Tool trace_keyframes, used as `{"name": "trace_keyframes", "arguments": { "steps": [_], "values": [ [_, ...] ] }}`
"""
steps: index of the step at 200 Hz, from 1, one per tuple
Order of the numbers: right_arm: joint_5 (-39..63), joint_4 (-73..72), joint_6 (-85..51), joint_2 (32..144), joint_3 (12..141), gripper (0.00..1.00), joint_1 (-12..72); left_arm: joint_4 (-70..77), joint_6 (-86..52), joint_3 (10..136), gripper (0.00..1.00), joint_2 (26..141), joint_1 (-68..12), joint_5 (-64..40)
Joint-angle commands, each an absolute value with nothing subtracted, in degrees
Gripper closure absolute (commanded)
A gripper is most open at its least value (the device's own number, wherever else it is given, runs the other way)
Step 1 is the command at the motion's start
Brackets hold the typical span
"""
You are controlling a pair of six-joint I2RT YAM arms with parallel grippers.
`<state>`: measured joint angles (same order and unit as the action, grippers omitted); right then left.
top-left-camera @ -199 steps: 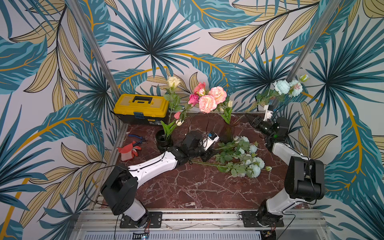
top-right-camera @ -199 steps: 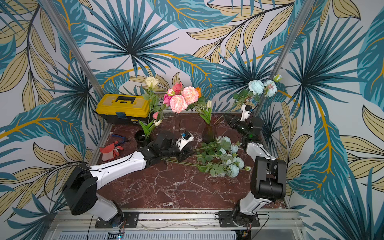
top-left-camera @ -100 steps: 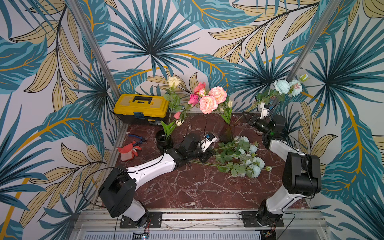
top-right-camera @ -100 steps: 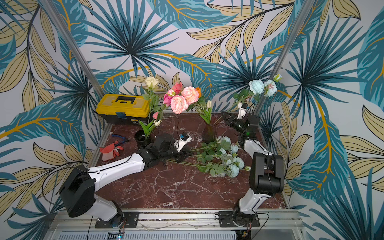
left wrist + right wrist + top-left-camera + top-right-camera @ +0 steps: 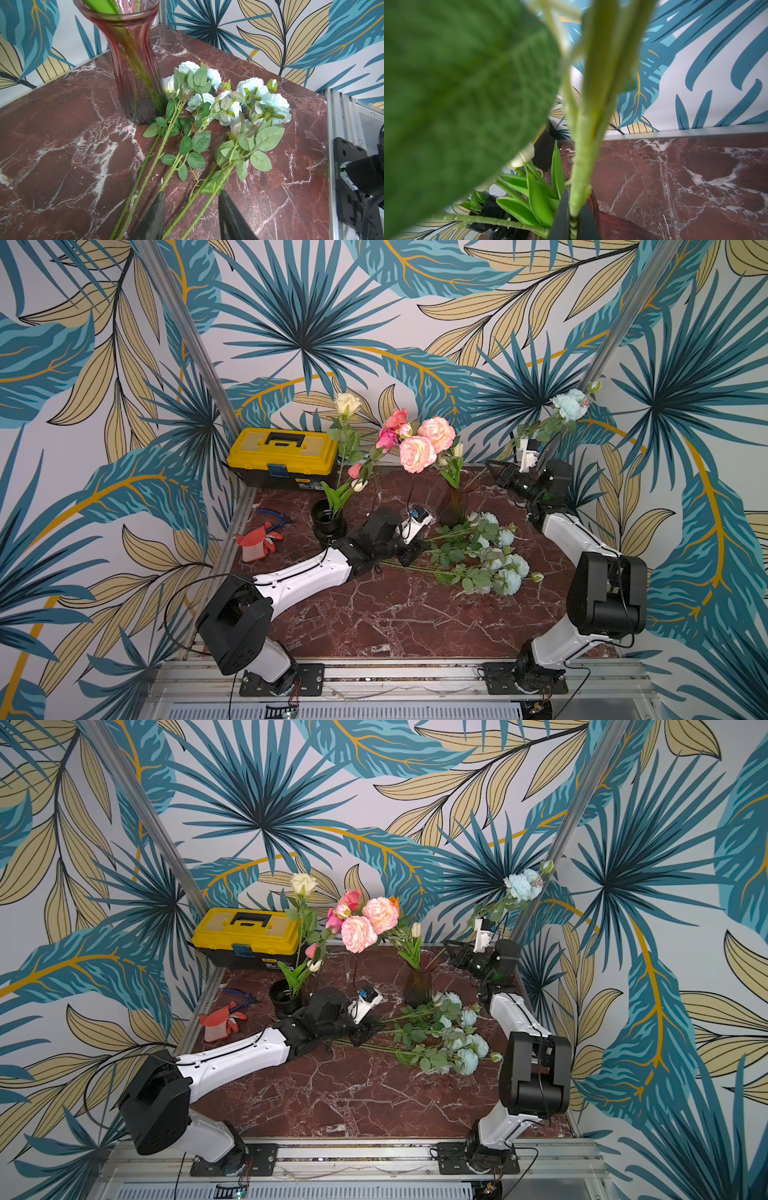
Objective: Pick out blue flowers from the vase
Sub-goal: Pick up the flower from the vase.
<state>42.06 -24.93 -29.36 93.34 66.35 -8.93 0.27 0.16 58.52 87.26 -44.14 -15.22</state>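
A ribbed pink glass vase (image 5: 455, 506) (image 5: 417, 986) (image 5: 135, 72) stands at the back of the marble table. One of the blue flowers (image 5: 567, 404) (image 5: 521, 884) rises slanting to the right above it. My right gripper (image 5: 494, 469) (image 5: 453, 950) (image 5: 573, 218) is shut on its green stem (image 5: 583, 162) just beside the vase mouth. Several more blue flowers (image 5: 498, 549) (image 5: 461, 1038) (image 5: 239, 99) lie on the table next to the vase. My left gripper (image 5: 409, 553) (image 5: 190, 197) hovers low and open over their stems; two stems run between its fingers.
Pink peonies (image 5: 428, 443) and tulip leaves stay in the vase. A black pot (image 5: 328, 520) with a cream rose stands left of my left wrist. A yellow toolbox (image 5: 286, 456) sits at the back left, with a red glove (image 5: 257, 539) and blue pliers (image 5: 274, 515) along the left edge.
My right gripper has shifted slightly toward the vase and stayed closed on the blue flower's stem. My left arm drew back a little, then held still, jaws unchanged.
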Motion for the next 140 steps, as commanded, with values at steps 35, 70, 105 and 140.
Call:
{"name": "trace_keyframes", "arguments": {
  "steps": [35, 70, 105, 140],
  "values": [
    [38.0, 4.2, -12.7, 84.1, 77.2, 0.93, -8.0, 2.4, 0.3, 57.2, 0.58, 85.3, -43.8, -15.5],
    [36.4, 15.7, -8.1, 81.5, 83.8, 0.93, -7.9, 2.9, 0.5, 57.4, 0.57, 85.3, -43.9, -16.0],
    [33.1, 23.7, -3.9, 78.8, 88.6, 0.93, -7.1, 3.0, 0.9, 57.1, 0.58, 84.2, -43.9, -15.6],
    [30.5, 29.7, -0.8, 76.1, 93.3, 0.94, -6.7, 3.0, 0.9, 56.5, 0.57, 82.8, -43.9, -15.5]
  ]
}}
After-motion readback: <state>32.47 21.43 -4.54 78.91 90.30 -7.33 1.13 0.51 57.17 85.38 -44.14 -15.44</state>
